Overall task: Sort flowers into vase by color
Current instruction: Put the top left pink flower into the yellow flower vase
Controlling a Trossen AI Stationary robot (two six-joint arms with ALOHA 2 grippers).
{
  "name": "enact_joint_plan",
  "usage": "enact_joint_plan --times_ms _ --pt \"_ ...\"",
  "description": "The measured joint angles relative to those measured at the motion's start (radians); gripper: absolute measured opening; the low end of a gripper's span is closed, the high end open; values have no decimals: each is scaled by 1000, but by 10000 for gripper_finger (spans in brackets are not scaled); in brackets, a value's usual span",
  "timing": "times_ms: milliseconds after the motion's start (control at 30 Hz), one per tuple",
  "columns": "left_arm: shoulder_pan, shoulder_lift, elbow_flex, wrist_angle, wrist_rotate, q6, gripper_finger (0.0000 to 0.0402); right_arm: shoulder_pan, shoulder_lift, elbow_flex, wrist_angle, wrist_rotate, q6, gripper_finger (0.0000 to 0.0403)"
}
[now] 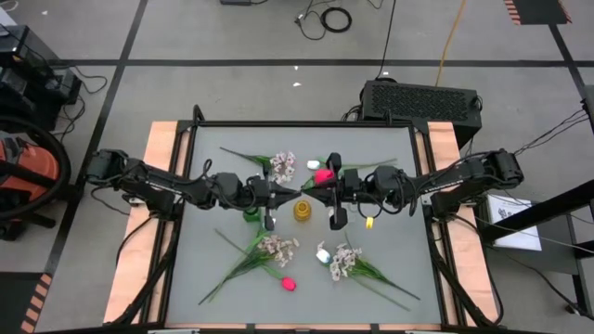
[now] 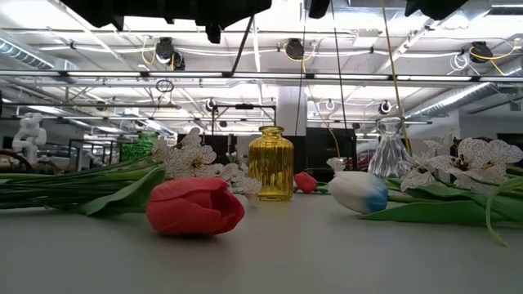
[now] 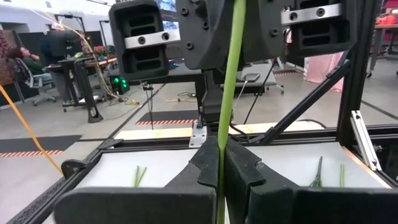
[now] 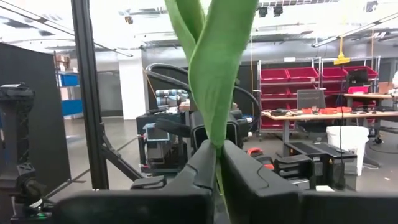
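Grippers meet above the yellow vase (image 1: 303,210): left gripper (image 3: 219,163) and right gripper (image 4: 217,163) both pinch one pink tulip's (image 1: 323,175) green stem (image 3: 227,93).

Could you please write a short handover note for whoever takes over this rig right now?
Left gripper: shut on a green stem, above the table's middle.
Right gripper: shut on the same stem, at its leaves; the red tulip sits beside it.
Both meet over the yellow vase.
Done: no flower stands in the yellow vase or the clear vase.
Left: the held flower, plus the flowers lying on the table.
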Motion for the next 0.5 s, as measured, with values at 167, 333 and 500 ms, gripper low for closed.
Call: enact_joint_plan --times_ms 167,333,500 --pt "0 0 0 -4 -8 -29 21 0 0 0 -14 13 2 4" --pt "1 -8 0 -12 -23 -104 103 0 -40 1 -95 25 3 2" --pt "1 -55 0 -104 -49 -132 196 1 -131 1 -246 46 4 1"
